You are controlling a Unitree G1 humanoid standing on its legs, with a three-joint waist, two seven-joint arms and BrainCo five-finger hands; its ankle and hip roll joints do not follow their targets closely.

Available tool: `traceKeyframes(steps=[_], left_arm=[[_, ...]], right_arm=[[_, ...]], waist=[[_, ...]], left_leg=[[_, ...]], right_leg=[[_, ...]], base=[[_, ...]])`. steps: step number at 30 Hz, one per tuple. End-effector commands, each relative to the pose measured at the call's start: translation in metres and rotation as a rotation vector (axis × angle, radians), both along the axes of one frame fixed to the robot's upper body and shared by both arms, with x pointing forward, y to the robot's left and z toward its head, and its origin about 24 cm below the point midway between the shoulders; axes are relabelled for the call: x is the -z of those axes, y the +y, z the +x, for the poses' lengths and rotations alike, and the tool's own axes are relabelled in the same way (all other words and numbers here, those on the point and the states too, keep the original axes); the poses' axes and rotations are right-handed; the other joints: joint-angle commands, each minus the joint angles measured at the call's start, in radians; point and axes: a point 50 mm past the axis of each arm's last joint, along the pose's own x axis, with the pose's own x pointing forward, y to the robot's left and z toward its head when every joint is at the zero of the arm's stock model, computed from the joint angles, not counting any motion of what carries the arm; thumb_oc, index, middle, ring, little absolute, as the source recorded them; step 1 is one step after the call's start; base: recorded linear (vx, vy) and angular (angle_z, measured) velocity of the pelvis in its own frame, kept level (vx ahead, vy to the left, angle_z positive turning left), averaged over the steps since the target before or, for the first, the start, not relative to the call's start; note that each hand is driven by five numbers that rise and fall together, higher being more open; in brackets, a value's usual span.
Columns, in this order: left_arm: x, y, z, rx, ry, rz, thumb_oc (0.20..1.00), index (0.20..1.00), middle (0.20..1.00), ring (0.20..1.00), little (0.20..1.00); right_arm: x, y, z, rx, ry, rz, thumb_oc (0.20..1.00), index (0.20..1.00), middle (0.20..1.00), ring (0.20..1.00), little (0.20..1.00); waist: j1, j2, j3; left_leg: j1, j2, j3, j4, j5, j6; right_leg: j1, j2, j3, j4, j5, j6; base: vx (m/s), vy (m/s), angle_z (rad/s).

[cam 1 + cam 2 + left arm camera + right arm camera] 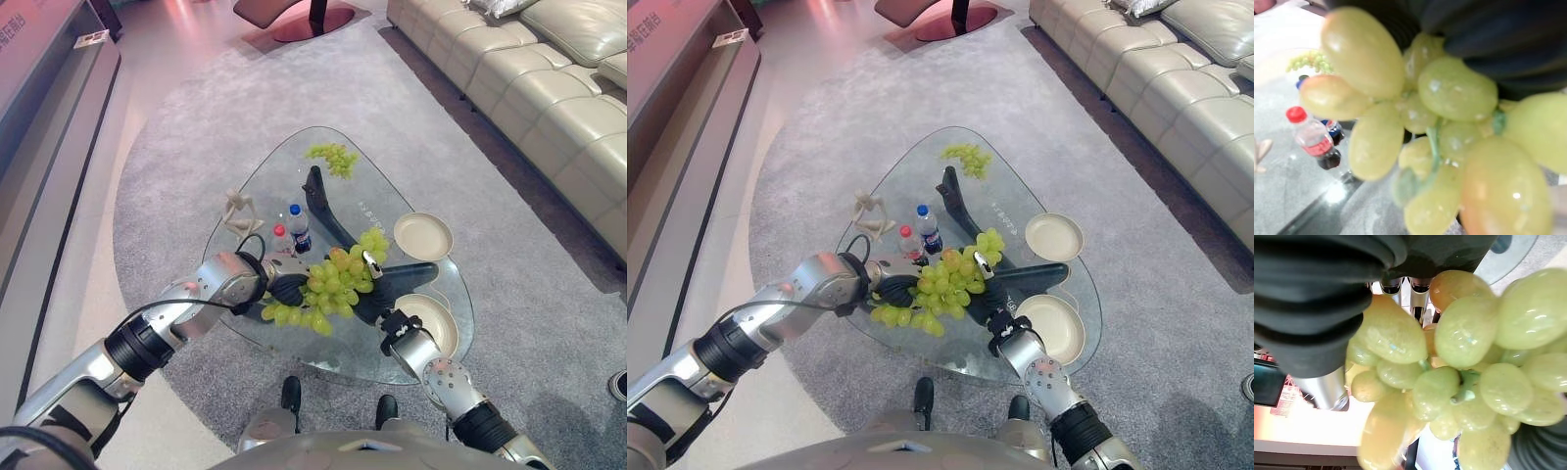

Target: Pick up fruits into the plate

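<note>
Grapes, large green bunch (328, 286): one, centre frame, lifted above glass table (294, 166), between both hands; left hand (284, 284) at its left side, right hand (377, 284) at its right; finger state: left hand closed on the bunch, right hand cannot tell, grapes partly cover its fingers; second smaller bunch (333, 157): one, on table, upper centre; plates: two, far plate (423, 236) right of centre, near plate (431, 318) lower right, both bare; bottles: two, blue-capped bottle (299, 227), red-capped bottle (280, 238), side by side left of centre; pale figurine (238, 211): one, further left; sofa (549, 108): upper right.
</note>
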Motion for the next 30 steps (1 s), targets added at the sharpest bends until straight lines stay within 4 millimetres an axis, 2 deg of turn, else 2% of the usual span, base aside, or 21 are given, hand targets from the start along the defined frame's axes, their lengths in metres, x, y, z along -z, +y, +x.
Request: traceKeyframes(steps=[1,16,17,18,19,30], left_arm=[[-0.01,-0.005,0.002,0.04,-0.1,0.014,0.2,0.2,0.2,0.2,0.2],[-0.013,-0.005,0.003,0.023,-0.102,-0.032,0.2,0.2,0.2,0.2,0.2],[-0.013,-0.005,0.003,0.022,-0.101,-0.035,0.238,0.238,0.238,0.238,0.238],[-0.013,-0.004,0.003,0.018,-0.1,-0.04,0.561,0.561,0.561,0.561,0.561],[-0.013,-0.004,0.003,0.011,-0.093,-0.054,1.0,1.0,1.0,1.0,1.0],[-0.013,-0.001,0.003,-0.044,-0.033,-0.148,1.0,1.0,1.0,1.0,1.0]], right_arm=[[-0.051,0.033,0.018,-0.092,-0.212,0.201,0.2,0.2,0.2,0.2,0.2],[-0.05,0.033,0.018,-0.089,-0.214,0.204,0.2,0.2,0.2,0.2,0.2],[-0.05,0.032,0.018,-0.087,-0.213,0.205,0.2,0.2,0.2,0.2,0.2],[-0.049,0.032,0.018,-0.084,-0.213,0.206,0.2,0.2,0.2,0.2,0.2],[-0.049,0.031,0.018,-0.081,-0.214,0.207,0.2,0.2,0.2,0.2,0.2],[-0.047,0.023,0.018,-0.037,-0.223,0.214,0.2,0.2,0.2,0.2,0.2]], waist=[[0.011,-0.011,0.014],[0.016,-0.014,0.012],[0.016,-0.014,0.012],[0.017,-0.014,0.011],[0.017,-0.015,0.01],[0.021,-0.017,0.006]], left_leg=[[0.078,-0.044,0.069,0.011,-0.122,0.033],[0.075,-0.043,0.063,0.01,-0.121,0.032],[0.076,-0.043,0.063,0.01,-0.121,0.033],[0.076,-0.043,0.063,0.01,-0.121,0.033],[0.077,-0.043,0.063,0.01,-0.121,0.032],[0.082,-0.042,0.065,0.01,-0.121,0.031]], right_leg=[[0.014,0.008,-0.018,0.005,-0.013,0.012],[0.012,0.01,-0.018,0.005,-0.013,0.011],[0.012,0.01,-0.018,0.005,-0.013,0.011],[0.013,0.01,-0.018,0.005,-0.013,0.011],[0.014,0.01,-0.019,0.005,-0.014,0.012],[0.02,0.011,-0.019,0.005,-0.016,0.011]], base=[[0.0,0.0,0.0],[0.0,0.0,0.0],[0.0,0.0,0.0],[0.0,0.0,0.0],[0.0,0.0,0.0],[0.0,0.0,0.0]])
